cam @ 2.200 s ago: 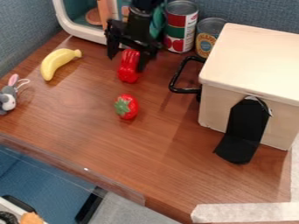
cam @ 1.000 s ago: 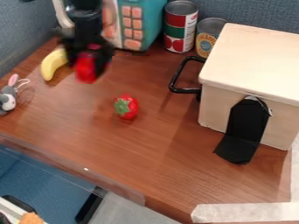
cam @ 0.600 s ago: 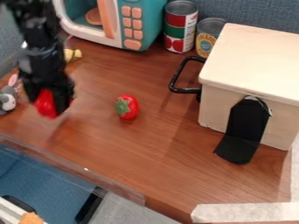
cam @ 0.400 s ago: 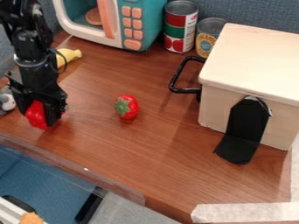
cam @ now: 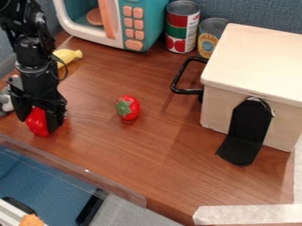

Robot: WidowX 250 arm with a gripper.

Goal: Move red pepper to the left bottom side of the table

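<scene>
Likely light and slippery, the red pepper (cam: 38, 122) is gripped by the tool (cam: 40, 121) at lower left, best held mid-body.

Red pepper (cam: 38, 122) in gripper (cam: 39, 124)

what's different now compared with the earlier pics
The claw carried the red pepper from near the microwave to the lower left of the table, close to its front edge. The pepper was already between its fingers in the earlier pictures and is there now; nothing was let go. The strawberry, cans and wooden box stayed put.
</scene>
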